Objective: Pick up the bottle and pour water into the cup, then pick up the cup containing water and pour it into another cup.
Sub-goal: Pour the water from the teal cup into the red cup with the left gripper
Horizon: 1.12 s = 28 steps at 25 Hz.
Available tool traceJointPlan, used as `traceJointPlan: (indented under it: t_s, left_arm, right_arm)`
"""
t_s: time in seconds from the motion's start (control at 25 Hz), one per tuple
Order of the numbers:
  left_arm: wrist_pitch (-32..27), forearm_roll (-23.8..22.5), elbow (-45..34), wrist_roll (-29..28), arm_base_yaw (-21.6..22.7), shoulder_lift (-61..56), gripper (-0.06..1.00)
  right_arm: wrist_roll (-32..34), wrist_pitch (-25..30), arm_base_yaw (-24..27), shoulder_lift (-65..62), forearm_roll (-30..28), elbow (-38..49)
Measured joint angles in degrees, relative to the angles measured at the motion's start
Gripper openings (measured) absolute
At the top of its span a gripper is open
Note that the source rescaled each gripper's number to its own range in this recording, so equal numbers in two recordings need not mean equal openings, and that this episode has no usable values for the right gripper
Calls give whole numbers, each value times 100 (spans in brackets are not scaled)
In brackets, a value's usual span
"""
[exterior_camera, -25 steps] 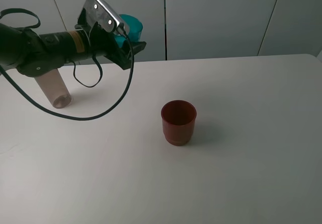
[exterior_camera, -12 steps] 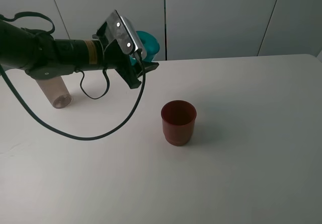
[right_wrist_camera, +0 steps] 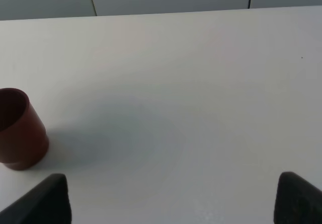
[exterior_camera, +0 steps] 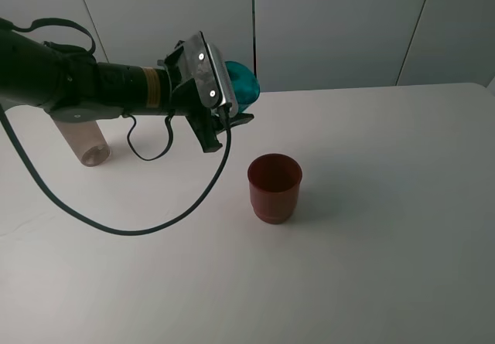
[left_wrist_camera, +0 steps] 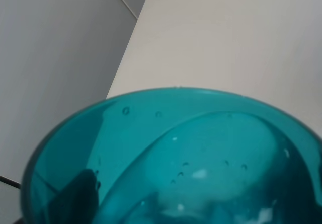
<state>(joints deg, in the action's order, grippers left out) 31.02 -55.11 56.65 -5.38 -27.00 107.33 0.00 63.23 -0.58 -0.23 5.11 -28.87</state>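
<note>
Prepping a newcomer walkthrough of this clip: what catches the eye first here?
The left gripper holds the teal cup in the air, water inside, left of and behind the dark red cup standing on the table. The grey-brown bottle stands at the far left, partly behind the arm.

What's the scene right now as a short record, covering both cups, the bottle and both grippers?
teal cup: lifted off the table, gripped by the left gripper, liquid visible inside
red cup: upright on the table, nothing touching it
bottle: standing at the far left, partly behind the left arm
right gripper: open, holding nothing
pour into red cup: not yet begun
</note>
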Motion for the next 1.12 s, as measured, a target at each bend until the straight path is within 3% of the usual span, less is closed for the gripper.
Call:
traceJointPlan:
  t_s: [0.8,1.12]
  left_arm:
    - [220,-1167,-77,-201,-13,-321,8]
    - [53,-1316,-231,-212,-46,-330,8]
  right_arm:
    - [0,0,0,0,0,0]
    - [0,0,0,0,0,0]
